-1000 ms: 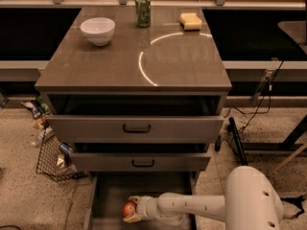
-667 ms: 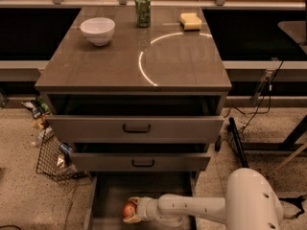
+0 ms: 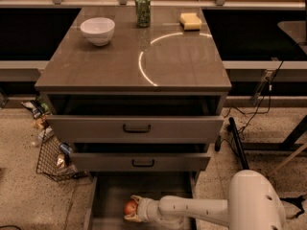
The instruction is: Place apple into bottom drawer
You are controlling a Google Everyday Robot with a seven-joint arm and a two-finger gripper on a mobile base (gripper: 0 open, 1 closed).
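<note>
The red-orange apple [image 3: 130,207] is inside the open bottom drawer [image 3: 108,195], low over its floor near the left-centre. My gripper [image 3: 134,209] reaches in from the right on the white arm and is open at the apple, fingers above and below it. The bottom drawer is pulled out at the foot of the grey-brown cabinet, below two partly open drawers with dark handles.
On the cabinet top stand a white bowl [image 3: 97,30], a green can [image 3: 142,9] and a yellow sponge [image 3: 191,21]. A wire basket [image 3: 53,158] with litter sits on the floor at the left. Cables [image 3: 254,110] and a dark pole [image 3: 238,143] lie at the right.
</note>
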